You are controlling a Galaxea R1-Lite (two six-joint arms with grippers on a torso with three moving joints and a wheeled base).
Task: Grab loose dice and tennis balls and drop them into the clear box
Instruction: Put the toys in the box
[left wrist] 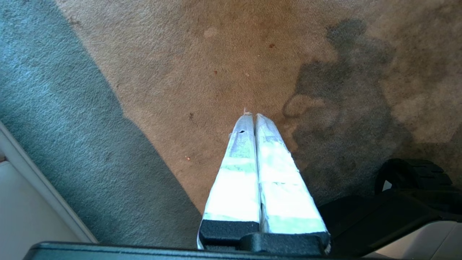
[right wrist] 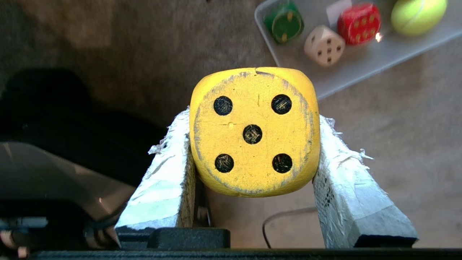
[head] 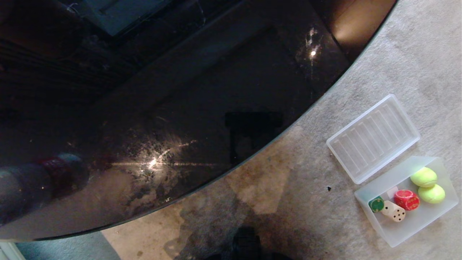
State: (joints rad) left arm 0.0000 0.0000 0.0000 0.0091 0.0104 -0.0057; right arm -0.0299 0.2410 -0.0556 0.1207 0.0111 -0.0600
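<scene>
Above the carpet (right wrist: 397, 126), the right tool (right wrist: 254, 144) is gripping the yellow die (right wrist: 254, 131); the left tool (left wrist: 254, 119) is hanging closed.

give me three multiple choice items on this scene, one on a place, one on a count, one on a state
1. Where does the ribbed clear lid lie?
A. on the carpet beside the clear box
B. closed on the box
C. on the black table

2. How many dice sit inside the box?
A. one
B. three
C. four

3. What is the right gripper doing?
A. hanging open and empty
B. holding a tennis ball
C. holding the yellow die

Answers: 1 A, the lid rests on carpet next to the box. 2 B, the green die, beige die and red die are inside. 3 C, its fingers clamp the die's sides.
</scene>
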